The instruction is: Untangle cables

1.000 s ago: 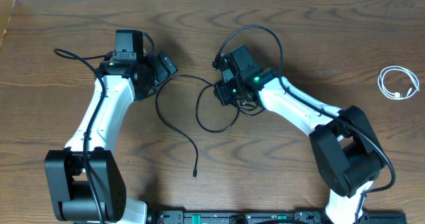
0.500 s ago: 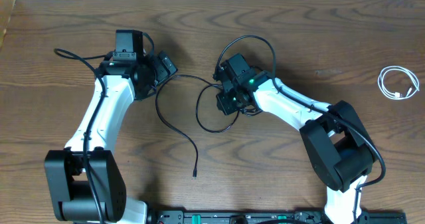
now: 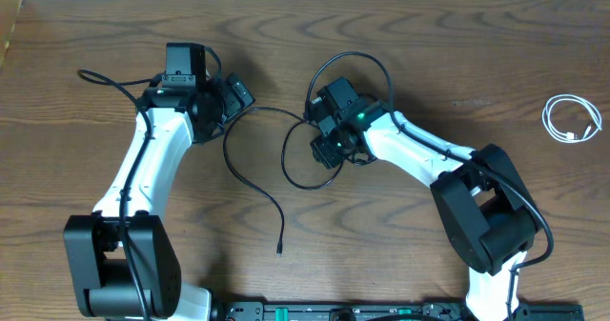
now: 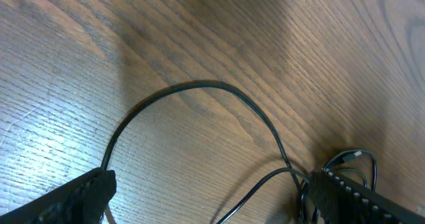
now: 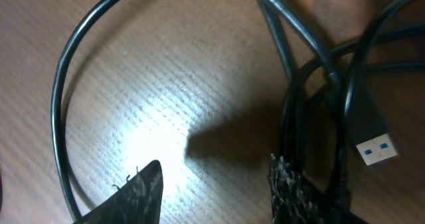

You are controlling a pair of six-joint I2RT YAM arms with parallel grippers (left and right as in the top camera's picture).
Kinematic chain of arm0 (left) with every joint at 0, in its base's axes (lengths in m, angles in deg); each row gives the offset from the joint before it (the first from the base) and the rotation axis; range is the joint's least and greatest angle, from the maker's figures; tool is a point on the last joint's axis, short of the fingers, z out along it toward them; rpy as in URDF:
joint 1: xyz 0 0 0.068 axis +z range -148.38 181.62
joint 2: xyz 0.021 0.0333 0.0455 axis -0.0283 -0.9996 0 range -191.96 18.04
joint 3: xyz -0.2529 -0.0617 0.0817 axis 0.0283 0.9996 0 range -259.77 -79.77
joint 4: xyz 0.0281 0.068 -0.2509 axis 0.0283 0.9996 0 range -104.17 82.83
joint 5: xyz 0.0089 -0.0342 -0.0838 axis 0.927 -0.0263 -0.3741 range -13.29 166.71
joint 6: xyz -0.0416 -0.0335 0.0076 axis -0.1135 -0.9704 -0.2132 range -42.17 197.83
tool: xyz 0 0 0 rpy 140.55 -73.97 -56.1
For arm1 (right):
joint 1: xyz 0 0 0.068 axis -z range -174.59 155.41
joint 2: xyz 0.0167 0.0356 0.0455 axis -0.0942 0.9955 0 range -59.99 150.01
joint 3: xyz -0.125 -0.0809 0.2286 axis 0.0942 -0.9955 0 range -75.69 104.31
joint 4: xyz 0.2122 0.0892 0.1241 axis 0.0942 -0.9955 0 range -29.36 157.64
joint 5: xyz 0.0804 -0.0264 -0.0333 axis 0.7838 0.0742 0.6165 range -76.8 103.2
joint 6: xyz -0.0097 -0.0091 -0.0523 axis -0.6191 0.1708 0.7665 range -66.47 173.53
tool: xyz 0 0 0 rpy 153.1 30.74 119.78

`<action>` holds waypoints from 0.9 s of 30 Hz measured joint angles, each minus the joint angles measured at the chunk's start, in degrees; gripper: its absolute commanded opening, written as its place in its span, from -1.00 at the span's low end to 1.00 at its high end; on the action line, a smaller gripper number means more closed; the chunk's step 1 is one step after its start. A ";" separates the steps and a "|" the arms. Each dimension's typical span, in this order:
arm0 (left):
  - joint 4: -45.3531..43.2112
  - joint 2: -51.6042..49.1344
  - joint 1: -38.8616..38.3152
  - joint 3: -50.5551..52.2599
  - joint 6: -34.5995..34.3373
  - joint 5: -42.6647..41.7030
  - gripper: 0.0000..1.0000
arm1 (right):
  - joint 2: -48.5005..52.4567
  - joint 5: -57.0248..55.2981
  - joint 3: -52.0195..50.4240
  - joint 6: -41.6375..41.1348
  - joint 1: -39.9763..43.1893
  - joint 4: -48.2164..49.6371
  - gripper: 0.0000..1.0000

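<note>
Under the right wrist, at the middle of the table, the knot of the black cables is mostly hidden from overhead. Only its loops and one loose end trailing toward the near edge show. The right wrist view fills that in: several black strands bunch against one of the right fingers, with a blue-tongued USB plug beside them. Those fingers are parted, with nothing pinched between them. The left fingers stand wide apart and empty, a black strand arching across the table between them. Both arms reach inward with elbows bent and wrists tipped down. The white cable lies coiled at the far right, well apart.
</note>
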 measured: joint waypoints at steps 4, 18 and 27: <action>0.00 0.00 0.00 0.00 -0.02 0.00 0.95 | 0.02 0.57 2.84 3.17 0.00 -6.27 0.00; 0.00 0.00 0.00 0.00 0.00 0.00 0.96 | 0.02 -3.23 5.95 7.45 -0.02 -10.16 0.25; 0.00 0.00 0.00 0.00 0.00 0.00 0.95 | 0.02 -5.92 5.95 4.28 -0.22 -13.35 0.22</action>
